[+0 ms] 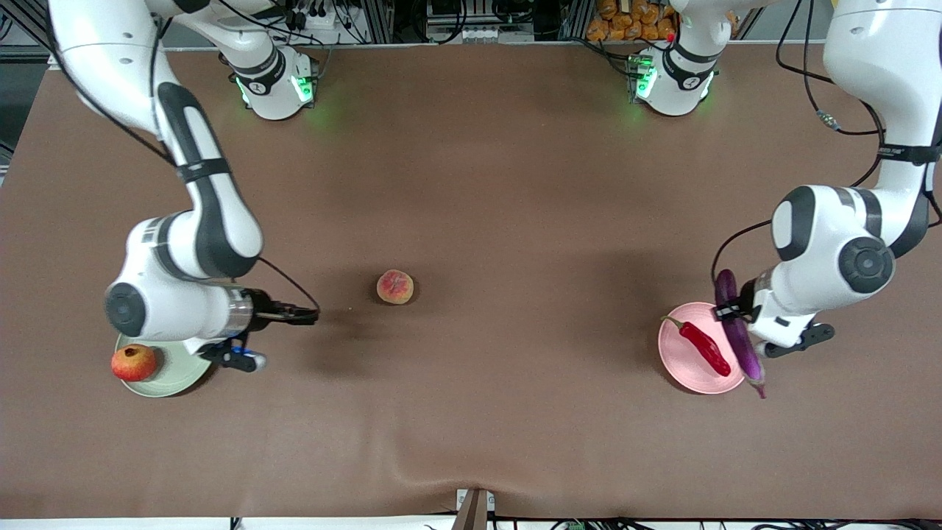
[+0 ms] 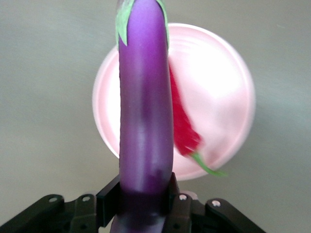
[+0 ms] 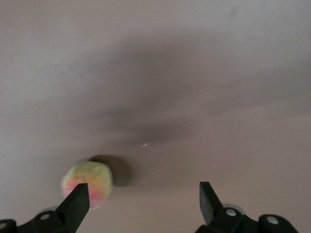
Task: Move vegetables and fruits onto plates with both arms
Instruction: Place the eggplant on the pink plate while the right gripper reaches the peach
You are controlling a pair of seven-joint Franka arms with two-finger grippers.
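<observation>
We see a robotics lab: two arm bases [image 1: 276, 85] bolted at a brown-covered table [image 1: 471, 184], cables and aluminium framing [image 1: 383, 18] along the frame's top.

We see brown table cover [image 1: 471, 184], plain, no pattern. Eggplant [image 1: 738, 331]: glossy purple, green calyx at one end. Chili pepper [image 1: 705, 347]: bright red, thin green stem. Plate [image 1: 681, 353] under chili: pale pink. Second plate [image 1: 173, 375]: pale green. Pomegranate-like fruit [image 1: 134, 362] on it: red shading to yellow-orange. Peach [image 1: 395, 287]: pale orange-pink, redder blotches; in right wrist view we note yellow-green with pink. Arms white with black bands; left gripper [image 2: 141, 206] and right gripper [image 3: 143, 201] black. Bases glow green.
</observation>
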